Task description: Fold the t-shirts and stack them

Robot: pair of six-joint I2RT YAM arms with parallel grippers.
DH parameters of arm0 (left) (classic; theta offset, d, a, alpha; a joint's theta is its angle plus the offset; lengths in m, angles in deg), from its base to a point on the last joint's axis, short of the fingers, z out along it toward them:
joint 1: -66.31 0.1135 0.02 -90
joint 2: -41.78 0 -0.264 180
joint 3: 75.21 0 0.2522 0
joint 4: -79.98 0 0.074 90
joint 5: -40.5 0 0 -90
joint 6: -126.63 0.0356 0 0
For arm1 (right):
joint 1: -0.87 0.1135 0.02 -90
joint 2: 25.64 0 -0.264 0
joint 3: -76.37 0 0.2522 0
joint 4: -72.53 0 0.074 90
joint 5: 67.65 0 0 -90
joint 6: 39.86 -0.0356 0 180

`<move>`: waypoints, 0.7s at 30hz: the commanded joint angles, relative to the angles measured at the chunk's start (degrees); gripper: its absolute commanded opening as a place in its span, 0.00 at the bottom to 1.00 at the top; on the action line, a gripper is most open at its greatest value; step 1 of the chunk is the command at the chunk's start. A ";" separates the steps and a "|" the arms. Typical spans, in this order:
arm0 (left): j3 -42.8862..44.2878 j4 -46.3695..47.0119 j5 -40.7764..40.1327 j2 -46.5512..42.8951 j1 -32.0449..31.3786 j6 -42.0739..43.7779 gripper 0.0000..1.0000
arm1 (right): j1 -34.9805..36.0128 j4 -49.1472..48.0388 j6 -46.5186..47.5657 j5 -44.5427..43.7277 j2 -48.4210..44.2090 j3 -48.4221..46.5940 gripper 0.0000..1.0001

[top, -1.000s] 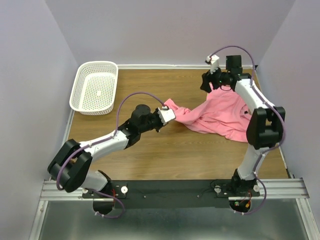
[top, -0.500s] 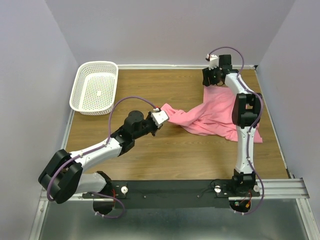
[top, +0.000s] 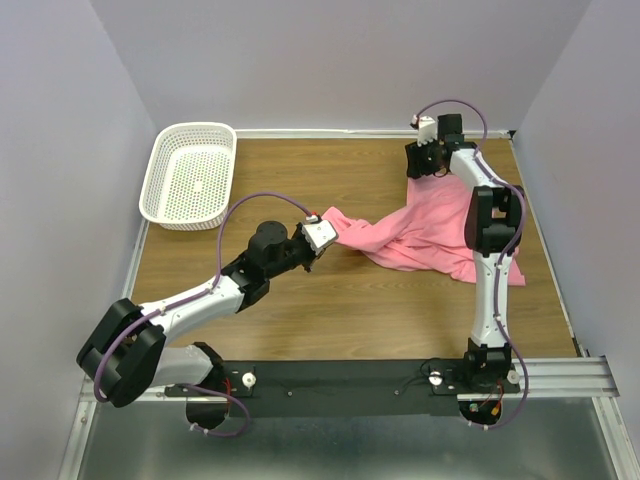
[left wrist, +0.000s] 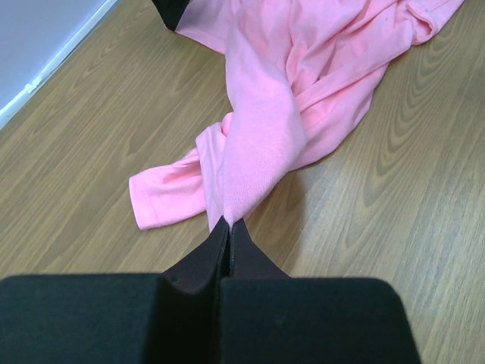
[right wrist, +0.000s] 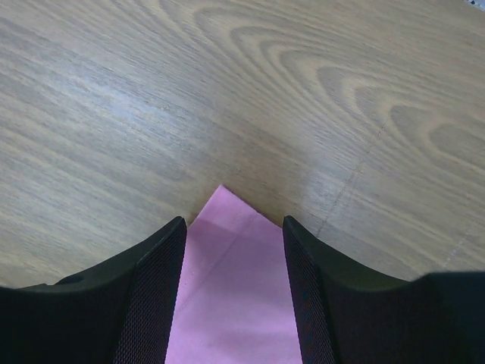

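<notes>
A salmon-pink t-shirt lies crumpled on the right half of the wooden table. My left gripper is shut on a fold at its left end, and the cloth rises taut from the board to the fingertips. A sleeve lies flat beside that fold. My right gripper is at the shirt's far corner, low over the table. Its jaws stand open on either side of that pink corner, which lies flat on the wood between the mesh pads.
A white perforated basket sits at the table's far left corner. Purple walls close in the table at the back and both sides. Bare wood runs between the shirt and the arm bases.
My right arm has stretched to the shirt's far corner and lowered, its jaws narrowing round it. My left arm has drawn the held fold slightly left and toward the bases.
</notes>
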 commanded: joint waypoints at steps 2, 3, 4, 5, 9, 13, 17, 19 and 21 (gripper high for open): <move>0.30 1.59 -0.92 -0.45 -0.31 -0.71 0.00 | -0.06 1.95 2.02 0.50 1.63 -0.86 0.61; 0.30 1.68 -0.83 -0.45 -0.31 -0.80 0.00 | -0.15 2.30 2.11 0.07 2.07 -1.90 0.61; 0.30 1.68 -0.92 -0.54 -0.31 -0.72 0.00 | -0.15 2.48 2.37 -0.64 3.03 -2.35 0.61; 0.30 1.68 -0.83 -0.62 -0.31 -0.89 0.00 | -0.15 2.83 2.63 -0.99 3.30 -2.70 0.61; 0.39 1.68 -0.66 -0.97 -0.31 -0.89 0.00 | -0.15 4.41 3.16 -1.00 4.88 -3.67 0.45; 0.47 1.59 -0.57 -1.15 -0.31 -1.07 0.00 | -0.06 5.46 3.95 -1.17 5.50 -3.67 0.35; 0.47 1.59 -0.83 -1.33 -0.31 -1.33 0.00 | -0.15 6.17 4.48 -0.82 4.89 -3.67 0.10; 0.56 1.59 -1.71 -1.24 -0.31 -1.59 0.00 | -0.06 5.99 4.39 -0.21 3.67 -3.41 0.01; 1.17 1.41 -3.64 -1.85 -0.23 -2.81 0.00 | -0.06 6.08 3.70 1.54 -0.09 -2.36 0.00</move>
